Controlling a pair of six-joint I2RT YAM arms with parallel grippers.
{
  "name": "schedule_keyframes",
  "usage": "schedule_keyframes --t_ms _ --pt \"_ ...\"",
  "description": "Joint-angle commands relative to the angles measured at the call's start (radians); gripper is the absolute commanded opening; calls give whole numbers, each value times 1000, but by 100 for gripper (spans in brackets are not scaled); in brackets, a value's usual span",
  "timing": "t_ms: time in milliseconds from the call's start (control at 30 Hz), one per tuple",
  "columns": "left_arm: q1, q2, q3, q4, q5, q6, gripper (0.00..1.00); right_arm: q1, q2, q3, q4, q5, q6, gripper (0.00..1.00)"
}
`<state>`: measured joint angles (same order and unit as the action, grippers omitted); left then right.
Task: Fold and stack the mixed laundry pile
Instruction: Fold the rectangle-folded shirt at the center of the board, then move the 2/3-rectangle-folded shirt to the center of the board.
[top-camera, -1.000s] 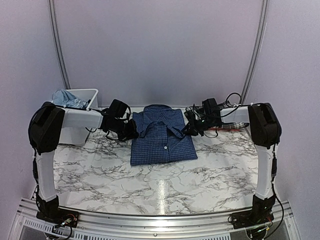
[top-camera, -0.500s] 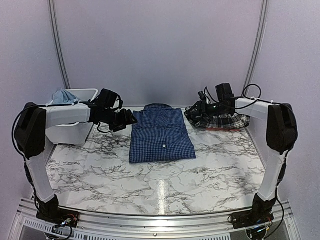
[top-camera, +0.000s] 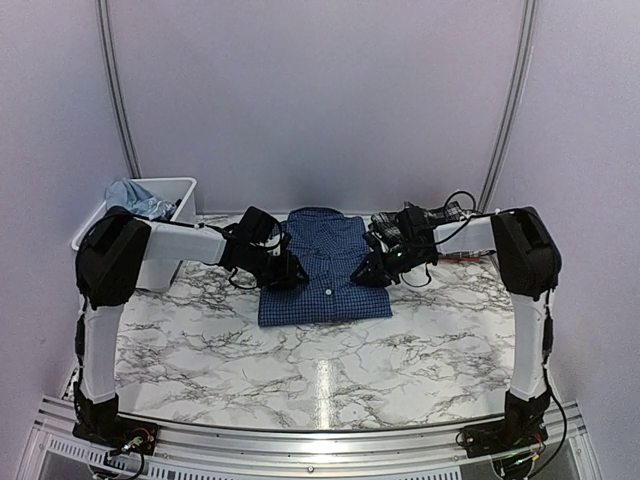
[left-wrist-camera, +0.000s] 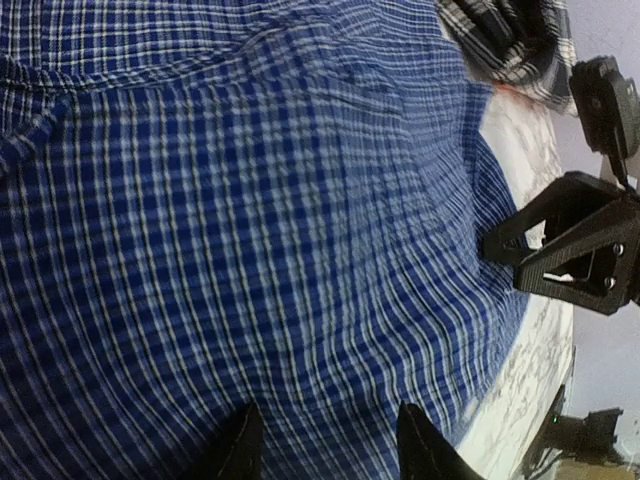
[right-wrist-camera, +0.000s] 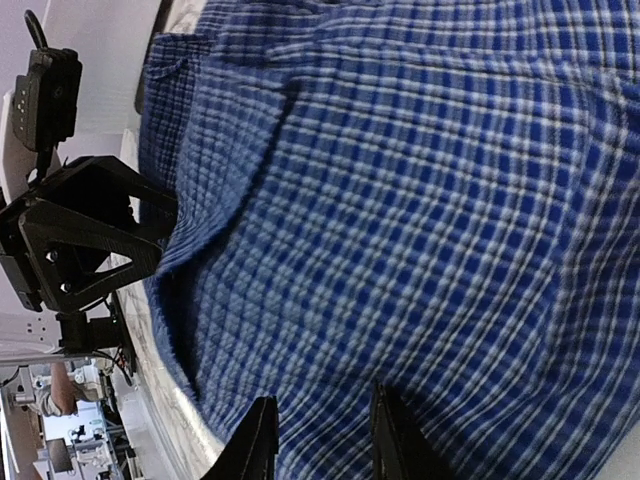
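A robotics lab's test booth: the left arm and right arm, white and black, stand bolted to an aluminium rail at the near edge of a marble-patterned table. Plain pale walls and curved metal tracks close in the far side, and cables loop loose at the right. A folded check shirt and a white bin at far left supply the household touch.
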<state>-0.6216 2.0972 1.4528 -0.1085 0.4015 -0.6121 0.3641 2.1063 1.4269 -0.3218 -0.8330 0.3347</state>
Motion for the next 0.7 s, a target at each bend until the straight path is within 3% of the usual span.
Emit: schedule_keyframes --t_ms 0,233,567,667 --pt "38 111 90 60 24 -50 45 -20 137 133 8 -12 -37 27" --pt "48 127 -50 133 33 -84 37 -2 203 90 23 -21 -39 24" --pt "-17 -205 -442 215 5 -118 37 92 -101 -339 147 -39 22 25" --pt "-18 -332 -531 270 -3 -136 47 92 -209 -410 119 -9 14 29"
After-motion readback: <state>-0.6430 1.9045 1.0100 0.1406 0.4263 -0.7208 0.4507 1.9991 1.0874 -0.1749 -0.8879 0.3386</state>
